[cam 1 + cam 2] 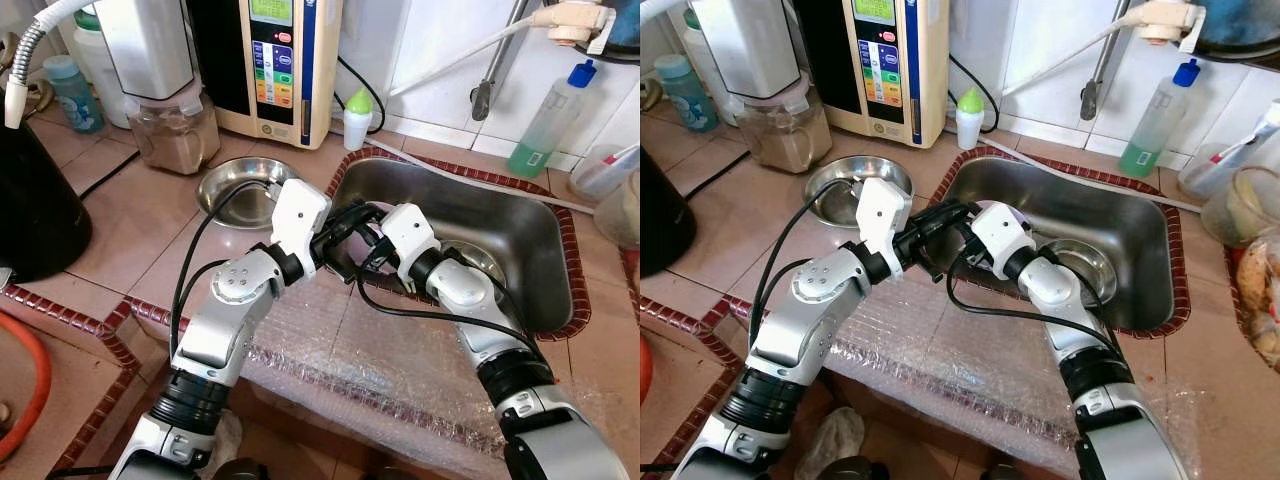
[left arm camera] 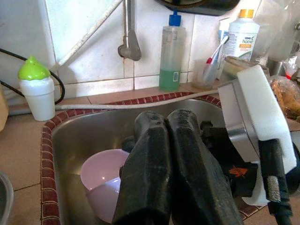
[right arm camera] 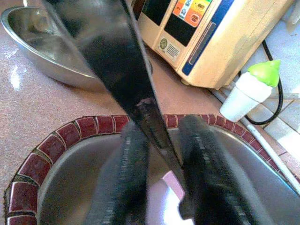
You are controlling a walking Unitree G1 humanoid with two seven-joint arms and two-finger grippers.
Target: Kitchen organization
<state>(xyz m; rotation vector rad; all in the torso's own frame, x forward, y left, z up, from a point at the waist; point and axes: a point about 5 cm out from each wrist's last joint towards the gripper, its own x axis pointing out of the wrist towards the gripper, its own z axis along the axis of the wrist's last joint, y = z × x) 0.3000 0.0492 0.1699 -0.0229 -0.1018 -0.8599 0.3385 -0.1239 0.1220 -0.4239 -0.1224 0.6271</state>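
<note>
Both grippers hang over the left end of the steel sink. My left gripper reaches in from the counter side; in its wrist view the two black fingers are pressed together with nothing between them. A pale pink cup lies at the sink's bottom below it. My right gripper points back toward the sink's left rim, open. A long black bar, apparently the left gripper's finger, crosses through its gap. A bit of the pink cup shows beneath.
A steel bowl sits on the counter left of the sink. Behind stand a water machine, a blender, a white bottle with green cap and a green soap bottle. Bubble wrap covers the counter's front.
</note>
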